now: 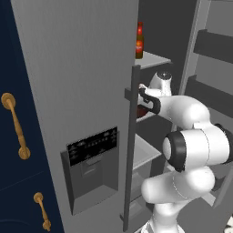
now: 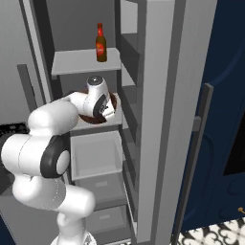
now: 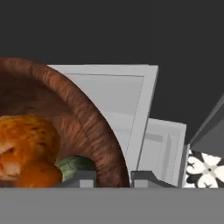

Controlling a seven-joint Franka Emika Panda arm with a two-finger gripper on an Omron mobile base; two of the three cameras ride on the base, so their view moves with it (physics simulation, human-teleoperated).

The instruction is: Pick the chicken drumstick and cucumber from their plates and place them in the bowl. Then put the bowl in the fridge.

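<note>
No legible text anywhere; bottle [image 2: 100,43] label perhaps printed, dispenser panel [image 1: 92,144] markings on fridge [image 1: 77,91] too blurred to read.

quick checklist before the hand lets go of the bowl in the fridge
1. Fridge door open, shelves reachable: ok.
2. Chicken drumstick inside the bowl: ok.
3. Cucumber inside the bowl: ok.
4. Bowl fully resting on the middle shelf: cannot tell; the arm covers most of it.
5. Hand fingers either side of the bowl rim: ok.
6. Beer bottle on the shelf above, clear of the arm: ok.
</note>
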